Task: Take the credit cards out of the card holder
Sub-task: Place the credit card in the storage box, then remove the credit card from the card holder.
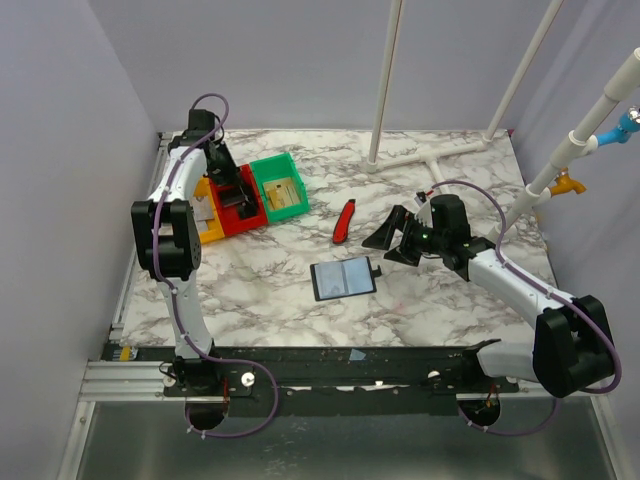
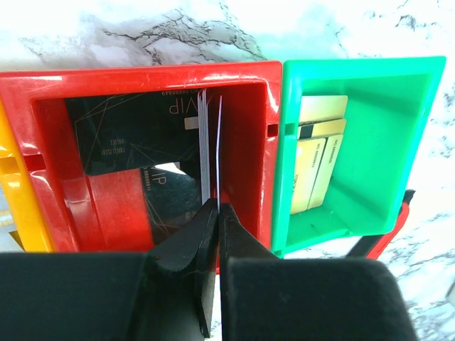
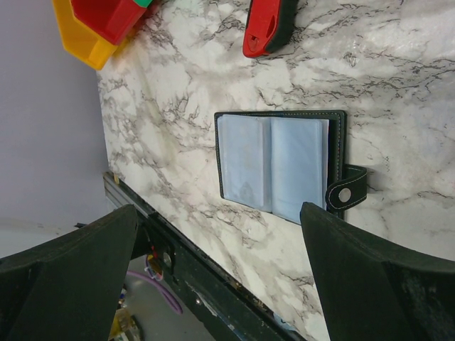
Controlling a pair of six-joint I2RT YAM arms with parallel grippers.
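The card holder lies open and flat on the marble table, bluish-grey pockets up; it also shows in the right wrist view. My left gripper hangs over the red bin and is shut on thin greyish credit cards seen edge-on, standing upright in the bin. Dark cards lie in the red bin. Tan-gold cards lie in the green bin. My right gripper is open and empty, just right of the card holder and above the table; its jaws stand wide apart in the right wrist view.
The orange, red and green bins stand in a row at the back left. A red-and-black tool lies between the bins and my right gripper. A white pipe frame stands at the back right.
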